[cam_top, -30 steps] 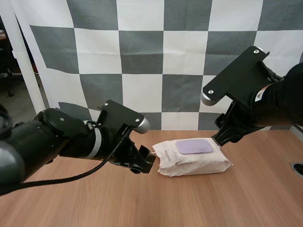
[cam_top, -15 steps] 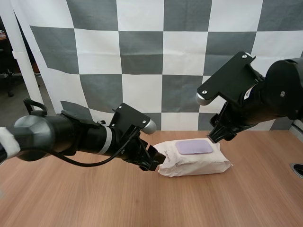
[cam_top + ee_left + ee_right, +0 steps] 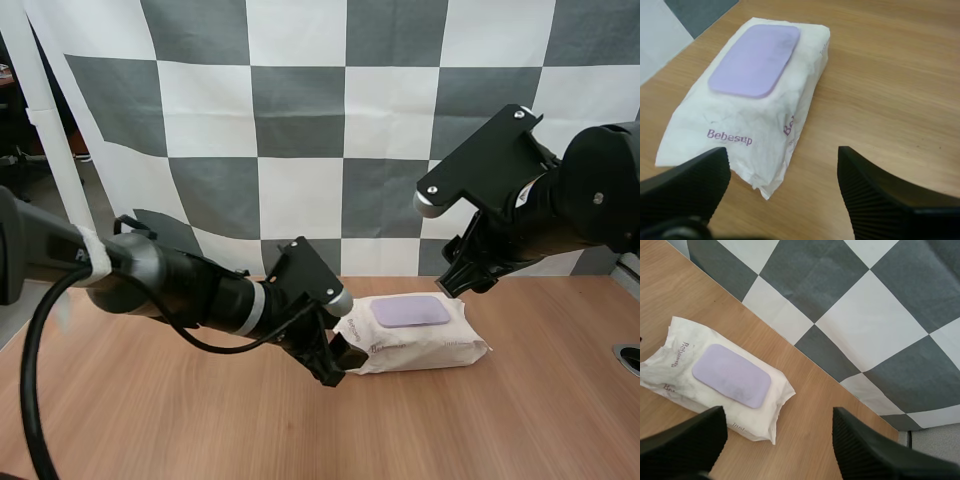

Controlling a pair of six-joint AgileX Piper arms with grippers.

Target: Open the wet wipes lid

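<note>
On the table (image 3: 150, 420): wet wipes pack (image 3: 420, 345), purple lid (image 3: 410, 311) closed flat.
Left gripper (image 3: 784, 156): I see its jaws spread wide at the pack's end.
Right gripper (image 3: 778, 415): jaws wide, above the pack.
Progress: nothing opened yet.

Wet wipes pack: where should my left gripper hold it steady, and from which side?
Probably take the wet wipes pack by its flat crimped end, coming in low along the table from that end. It looks thinnest there, faces the open left gripper, and leaves the jaws clear of the closed lilac lid.
</note>
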